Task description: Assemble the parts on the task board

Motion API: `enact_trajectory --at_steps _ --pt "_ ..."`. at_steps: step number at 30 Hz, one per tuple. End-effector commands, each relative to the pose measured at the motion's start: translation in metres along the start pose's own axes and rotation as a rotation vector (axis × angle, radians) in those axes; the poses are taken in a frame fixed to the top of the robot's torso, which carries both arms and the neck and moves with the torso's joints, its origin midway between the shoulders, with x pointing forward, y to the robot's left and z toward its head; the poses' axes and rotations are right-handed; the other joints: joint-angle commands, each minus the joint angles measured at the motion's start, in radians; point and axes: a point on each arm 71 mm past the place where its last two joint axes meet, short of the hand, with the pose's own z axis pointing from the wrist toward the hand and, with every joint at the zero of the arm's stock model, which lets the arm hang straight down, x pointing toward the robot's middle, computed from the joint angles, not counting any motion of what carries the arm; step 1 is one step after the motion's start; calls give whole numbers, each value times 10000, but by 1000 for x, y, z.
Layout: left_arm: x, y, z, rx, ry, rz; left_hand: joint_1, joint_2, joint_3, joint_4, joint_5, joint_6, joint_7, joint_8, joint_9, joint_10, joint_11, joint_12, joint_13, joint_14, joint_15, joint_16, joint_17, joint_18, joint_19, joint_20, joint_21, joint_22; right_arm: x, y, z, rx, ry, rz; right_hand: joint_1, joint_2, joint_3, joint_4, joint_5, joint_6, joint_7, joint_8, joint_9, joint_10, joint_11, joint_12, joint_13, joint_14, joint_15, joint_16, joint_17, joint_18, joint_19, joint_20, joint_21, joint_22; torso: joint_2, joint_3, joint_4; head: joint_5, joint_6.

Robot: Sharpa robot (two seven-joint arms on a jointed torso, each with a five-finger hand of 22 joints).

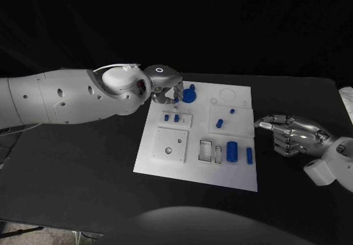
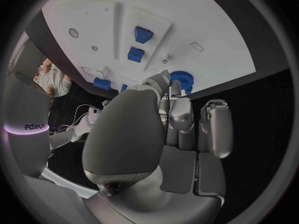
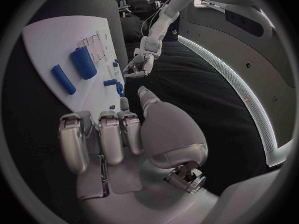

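On the black table [image 1: 81,168] before us lies the white board [image 1: 239,173], its blue parts scattered across the plate. Our left hand [image 1: 166,84] reaches over the board's far left corner, fingers pointing down beside a blue gear [image 1: 190,96] that stands there; from the wrist camera the fingertips [image 2: 167,79] come right up to the gear [image 2: 182,78], though we cannot tell whether they have hold of it or merely touch it. Our right hand [image 1: 294,133] hovers just off the board's right edge, fingers curled loosely inward with nothing in them. Near the board's front edge lie a thick blue cylinder [image 1: 232,151] and a thinner blue rod [image 1: 249,155] side by side. Two small blue blocks [image 1: 171,118] stand in a raised plate toward the left, and a short blue peg [image 1: 220,122] lies in the middle.
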Motion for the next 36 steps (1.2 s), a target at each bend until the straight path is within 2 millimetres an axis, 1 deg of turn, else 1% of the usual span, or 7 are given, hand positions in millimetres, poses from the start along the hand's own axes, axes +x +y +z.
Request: enact_trajectory --at_steps 1,7,19,28,32,36 --pt "3 0 1 -113 368 95 -6 -100 48 13 -35 -37 -14 -33 -8 32 19 -40 -9 -63 -20 -61 -23 -33 555 27 -69 2153 2 0 0 -13 149 47 76 -3 20 -53 31 65 -14 -46 -17 1042 -8 -1 2606 1043 -39 34 2635 -63 1061 -69 44 2634 2 -4 1 -2 -1" --pt "7 1 1 -143 619 134 34 -131 108 26 -35 -138 -33 -114 -46 44 15 -111 -50 -98 -14 -89 -87 -27 539 35 -102 2144 2 0 0 6 173 60 78 -3 17 -53 30 53 -12 -61 -27 1042 -7 -1 2606 1043 -39 34 2635 -63 1061 -69 44 2634 -2 -13 -5 -1 -1" --pt "9 -1 1 -87 727 129 22 -158 131 56 -44 -178 -32 -151 -64 22 20 -172 -83 -120 -12 -112 -140 -24 531 38 -118 2140 3 -1 1 40 214 89 80 1 18 -53 31 43 -11 -72 -35 1042 -7 -1 2606 1043 -39 34 2635 -63 1061 -69 44 2634 -11 -2 -9 16 -1" --pt "11 -1 2 -104 877 139 23 -171 146 69 -52 -208 -37 -177 -76 21 18 -201 -99 -141 -11 -145 -202 -17 520 40 -151 2130 3 -2 1 66 214 102 85 8 20 -53 35 31 -9 -88 -46 1042 -7 -1 2606 1043 -39 34 2635 -63 1061 -69 44 2634 -9 -1 -28 42 -1" --pt "13 -2 2 -109 990 140 25 -174 158 75 -57 -212 -40 -184 -79 11 16 -222 -110 -164 -10 -179 -261 -9 507 41 -189 2120 3 -2 1 81 214 106 87 11 20 -53 36 28 -9 -93 -49 1042 -7 -1 2606 1043 -39 34 2635 -63 1061 -69 44 2634 -12 4 -24 25 -1" --pt "15 -2 2 -95 1050 122 29 -172 166 77 -58 -212 -41 -186 -81 7 15 -232 -115 -176 -10 -197 -291 -7 502 42 -200 2117 3 -3 1 94 221 110 87 11 20 -53 36 28 -9 -93 -49 1042 -7 -1 2606 1043 -39 34 2635 -63 1061 -69 44 2634 2 -2 -20 0 -1"
